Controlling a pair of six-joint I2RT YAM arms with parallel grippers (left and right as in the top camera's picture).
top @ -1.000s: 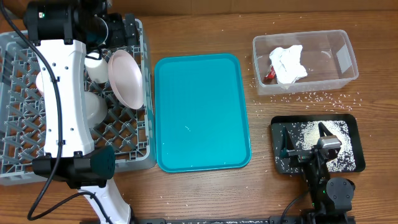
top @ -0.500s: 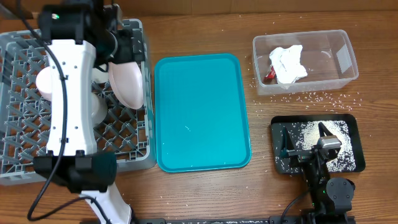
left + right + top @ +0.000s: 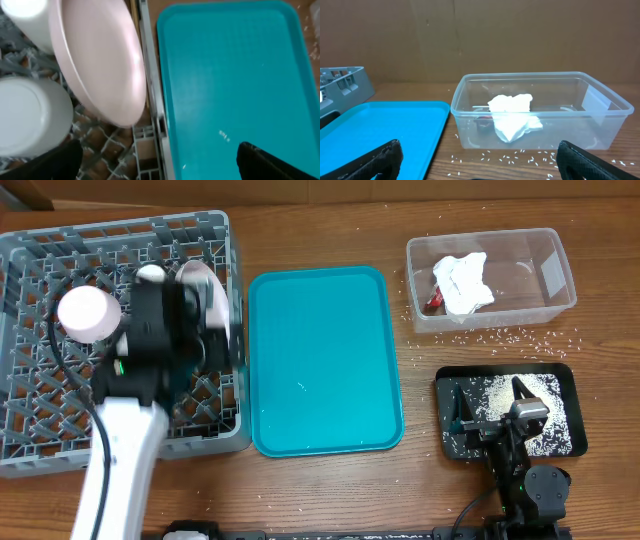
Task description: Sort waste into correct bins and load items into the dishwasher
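Observation:
The grey dish rack (image 3: pixel 40 442) holds a pale pink plate (image 3: pixel 212 292) standing on edge by its right wall, a white cup (image 3: pixel 85 312) and an upturned white bowl (image 3: pixel 30 120). The plate (image 3: pixel 100 65) and cup (image 3: pixel 27 20) also show in the left wrist view. My left gripper (image 3: pixel 205 335) hangs open and empty above the rack's right wall (image 3: pixel 160 162). The clear tub (image 3: pixel 555 275) holds the crumpled napkin (image 3: pixel 465 280) and the red-and-white wrapper (image 3: pixel 432 302). My right gripper (image 3: pixel 490 408) is open and empty (image 3: pixel 480 172) over the black tray (image 3: pixel 570 380), which holds rice grains (image 3: pixel 495 390). No grey bowl shows.
The teal serving tray (image 3: pixel 325 360) lies between the rack and the bins. Loose rice grains (image 3: pixel 510 335) are scattered on the wood in front of the tub. My left arm hides part of the rack's middle.
My left arm has drawn back from the far side of the rack toward the front. The plate stays standing in the rack. The right arm has not moved.

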